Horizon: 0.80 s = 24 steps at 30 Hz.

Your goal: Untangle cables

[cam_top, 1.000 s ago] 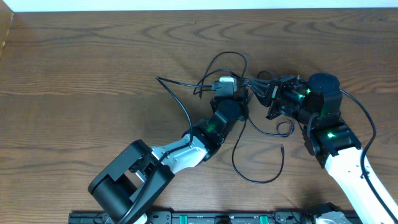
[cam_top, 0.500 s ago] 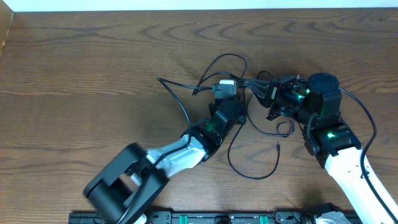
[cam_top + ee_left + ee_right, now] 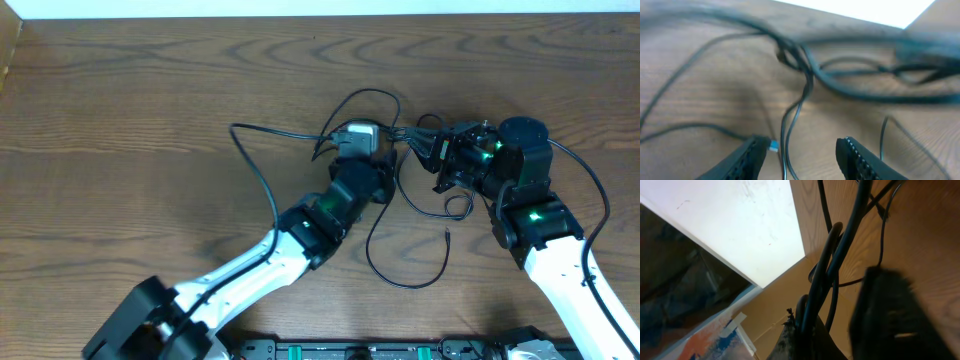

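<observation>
From above, we see a brown wooden table point(image 3: 120, 120) with a tangle of thin black cables point(image 3: 405, 135) right of its centre. Loose loops trail off to the left and toward the near edge, and both arms meet at the knot.

The left wrist view adds what the overhead hides. The left gripper point(image 3: 802, 157) is released, its jaws apart and well above the wood. Two thin strands run between them, and a small blue-tipped plug point(image 3: 773, 146) lies just beside one finger.

The right wrist view shows the right gripper point(image 3: 805, 327) clenched on a bundle of the cables, which runs upward from its fingers.
</observation>
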Tool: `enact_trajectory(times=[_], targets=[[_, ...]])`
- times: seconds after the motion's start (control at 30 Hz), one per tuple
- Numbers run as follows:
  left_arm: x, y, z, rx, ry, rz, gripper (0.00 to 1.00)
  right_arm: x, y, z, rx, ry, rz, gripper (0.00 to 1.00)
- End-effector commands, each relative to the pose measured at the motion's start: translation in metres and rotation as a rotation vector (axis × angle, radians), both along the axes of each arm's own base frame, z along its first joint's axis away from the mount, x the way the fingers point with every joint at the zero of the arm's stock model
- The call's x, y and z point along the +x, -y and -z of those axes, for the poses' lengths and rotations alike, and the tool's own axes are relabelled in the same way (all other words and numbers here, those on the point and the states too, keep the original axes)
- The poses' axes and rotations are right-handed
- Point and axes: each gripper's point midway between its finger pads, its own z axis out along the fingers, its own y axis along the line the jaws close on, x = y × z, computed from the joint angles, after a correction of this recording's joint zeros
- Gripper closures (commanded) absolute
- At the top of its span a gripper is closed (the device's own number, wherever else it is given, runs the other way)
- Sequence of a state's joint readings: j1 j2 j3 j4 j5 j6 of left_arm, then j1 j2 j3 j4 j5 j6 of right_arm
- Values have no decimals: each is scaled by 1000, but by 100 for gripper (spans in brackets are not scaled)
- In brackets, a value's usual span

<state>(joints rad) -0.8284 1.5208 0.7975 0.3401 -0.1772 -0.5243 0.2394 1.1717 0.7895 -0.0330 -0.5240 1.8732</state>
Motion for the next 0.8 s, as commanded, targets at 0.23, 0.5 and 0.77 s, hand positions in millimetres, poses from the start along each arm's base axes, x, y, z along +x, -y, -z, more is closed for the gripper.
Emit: enact_trajectory(times=[0.23, 0.5, 0.77], targets=[[10, 26, 37, 8, 18, 11, 9, -3, -4, -7, 10, 24, -46, 98], [31, 19, 46, 2, 92, -102, 9, -11, -13, -12, 41, 28, -114, 99], [38, 19, 51, -13, 122, -137, 13, -16, -19, -20, 65, 52, -161, 98]])
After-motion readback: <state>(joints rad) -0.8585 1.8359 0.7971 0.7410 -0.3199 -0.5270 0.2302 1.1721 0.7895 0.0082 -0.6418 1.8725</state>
